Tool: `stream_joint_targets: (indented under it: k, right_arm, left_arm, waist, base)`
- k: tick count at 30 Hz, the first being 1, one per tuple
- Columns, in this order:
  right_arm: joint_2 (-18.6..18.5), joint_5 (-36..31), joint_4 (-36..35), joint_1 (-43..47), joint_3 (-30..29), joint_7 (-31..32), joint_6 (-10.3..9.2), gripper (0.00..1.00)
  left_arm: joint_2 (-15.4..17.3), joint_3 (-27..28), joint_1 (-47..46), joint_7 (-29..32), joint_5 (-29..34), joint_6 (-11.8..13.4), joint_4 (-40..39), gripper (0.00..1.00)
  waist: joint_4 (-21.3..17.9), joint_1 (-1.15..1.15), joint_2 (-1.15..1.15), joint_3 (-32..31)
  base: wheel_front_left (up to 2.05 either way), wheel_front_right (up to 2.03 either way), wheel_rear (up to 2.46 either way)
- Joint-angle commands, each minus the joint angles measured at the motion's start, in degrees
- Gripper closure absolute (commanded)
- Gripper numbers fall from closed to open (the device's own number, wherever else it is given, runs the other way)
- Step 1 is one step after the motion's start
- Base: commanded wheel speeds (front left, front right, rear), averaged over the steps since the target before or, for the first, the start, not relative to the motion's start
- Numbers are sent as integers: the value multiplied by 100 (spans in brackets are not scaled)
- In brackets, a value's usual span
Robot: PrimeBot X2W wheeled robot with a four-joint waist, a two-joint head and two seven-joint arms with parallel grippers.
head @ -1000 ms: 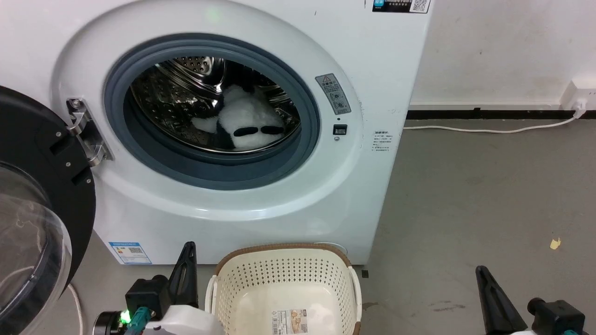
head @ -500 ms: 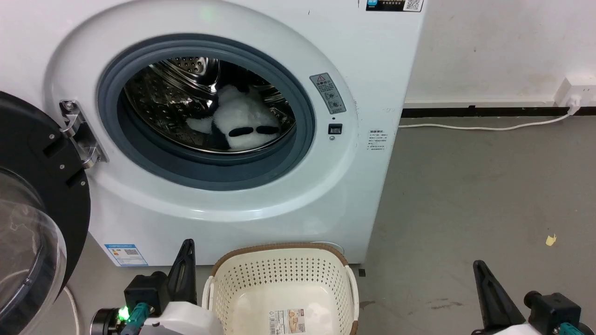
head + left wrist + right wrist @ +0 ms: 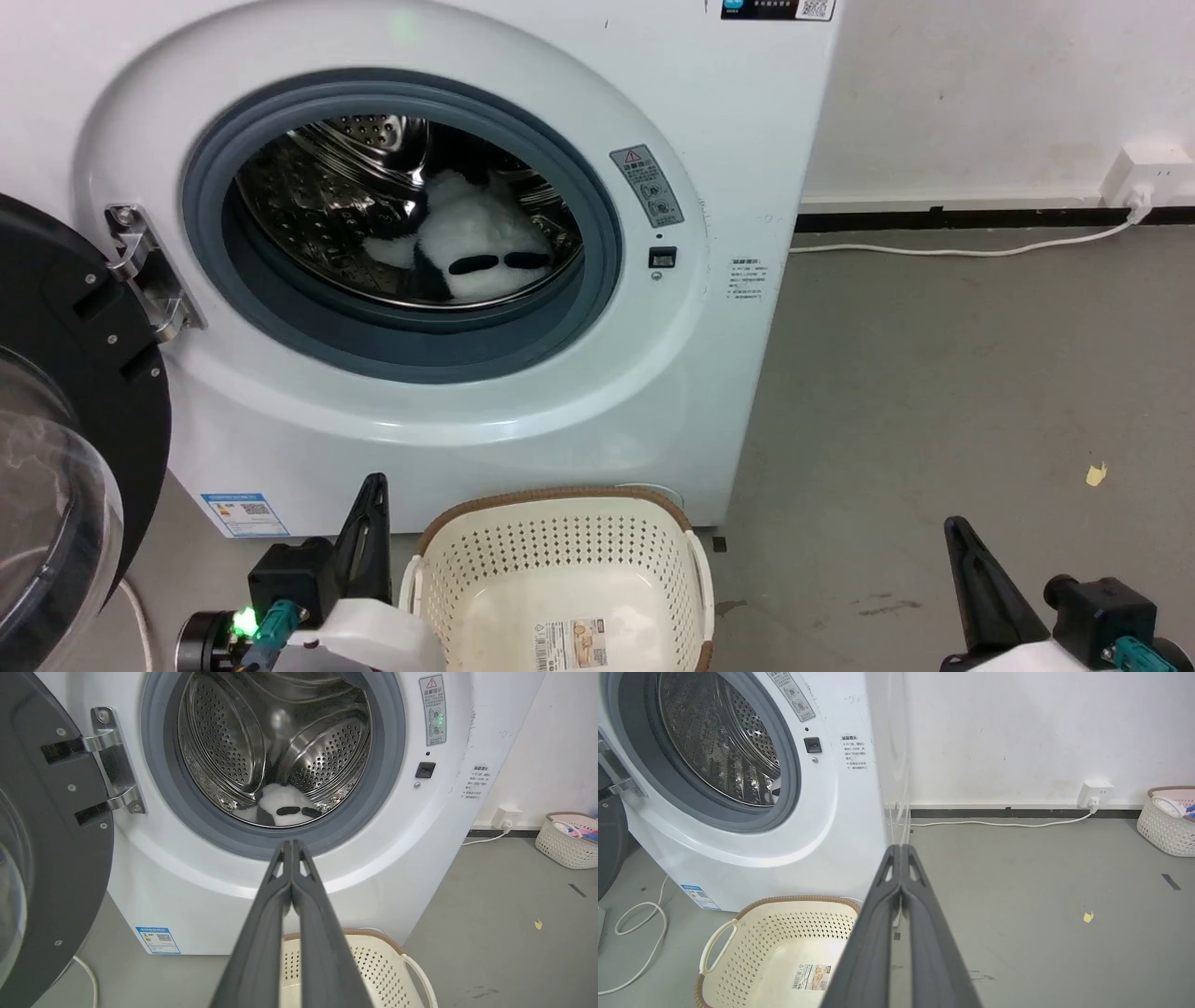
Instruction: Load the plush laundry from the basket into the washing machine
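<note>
Both closed, empty — L tool (image 3: 374,487), R tool (image 3: 955,534), plush laundry (image 3: 478,235) in washer (image 3: 738,131).

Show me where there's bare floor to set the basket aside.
Free: the floor right of the washer, bordered by the wall cable behind and a yellow scrap. Crowded: left of the basket, with the open door and a loose cord.

A white power cable (image 3: 971,252) runs along the grey floor (image 3: 934,392) to a wall socket (image 3: 1139,173). A yellow scrap (image 3: 1094,474) lies on the floor, well apart from a white lattice basket (image 3: 1164,833) holding coloured items.
</note>
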Motion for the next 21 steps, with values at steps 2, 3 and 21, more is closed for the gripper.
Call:
stream_joint_targets:
  k: [2, 3, 21]
  right_arm:
    - [7, -71, -48, -133, 12, 24, -2, 100]
    - [7, -80, -51, -139, 14, 33, -2, 100]
    - [9, -230, -106, -253, 45, 185, -3, 100]
  left_arm:
    - [-17, 40, 43, 37, 59, -35, -56, 100]
    - [-19, 45, 44, 49, 69, -37, -65, 100]
    - [-51, 137, 60, 257, 238, -71, -241, 100]
  waist:
    - [-10, 0, 0, 2]
    - [-16, 0, 0, 3]
    - [-112, 0, 0, 21]
  base:
    - [0, 0, 0]
    - [0, 0, 0]
    - [0, 0, 0]
